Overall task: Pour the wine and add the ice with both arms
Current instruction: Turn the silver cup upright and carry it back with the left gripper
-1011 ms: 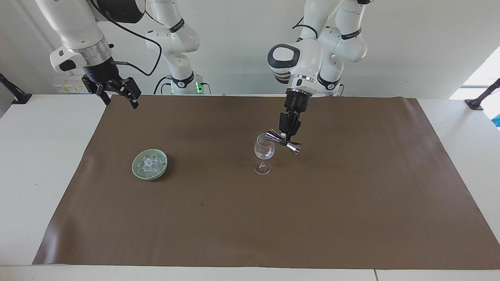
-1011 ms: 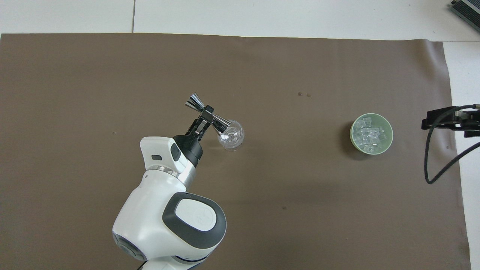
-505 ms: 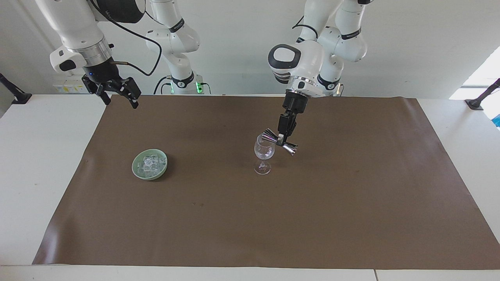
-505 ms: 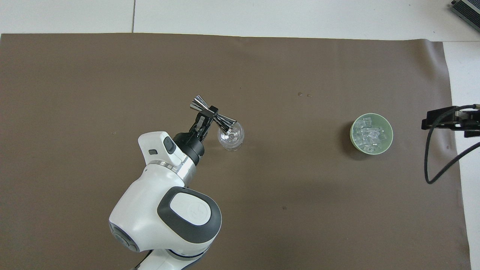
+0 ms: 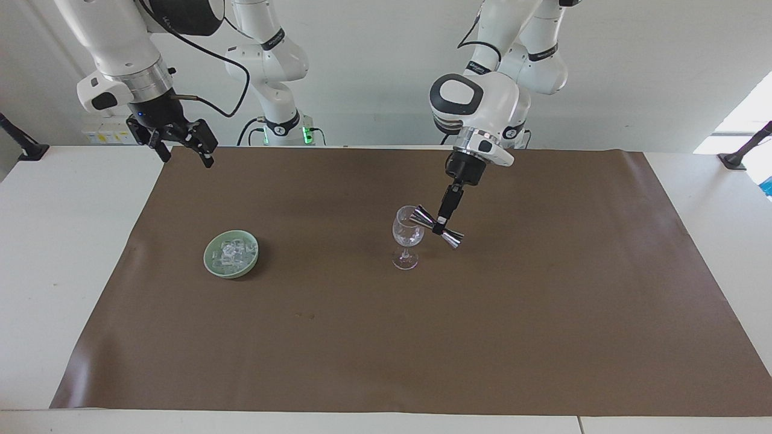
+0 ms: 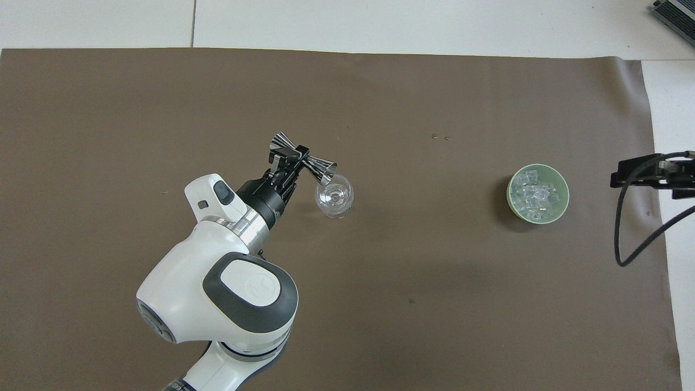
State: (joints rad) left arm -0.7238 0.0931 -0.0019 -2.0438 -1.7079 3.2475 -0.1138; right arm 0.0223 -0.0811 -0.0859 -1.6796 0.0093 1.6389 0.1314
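Left gripper (image 5: 441, 223), fingers clamped on jigger (image 5: 436, 226) waist, axis tilted ~10–4 o'clock, mouth at wine glass (image 5: 408, 236) rim; right gripper (image 5: 181, 143), fingers wide, waits, nearer ice (image 5: 231, 253).

The left pincer (image 5: 441, 227) hangs clamped shut, wrist angled toward seven o'clock in the facing view, while the right pincer (image 5: 181, 146) waits raised, fingers spread.

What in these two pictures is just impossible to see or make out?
- Liquid in the wine glass or metal measuring cup: too clear and small, both views.
- Right hand: cut off by the overhead view's edge.
- Number of ice cubes: piled together in the green dish.
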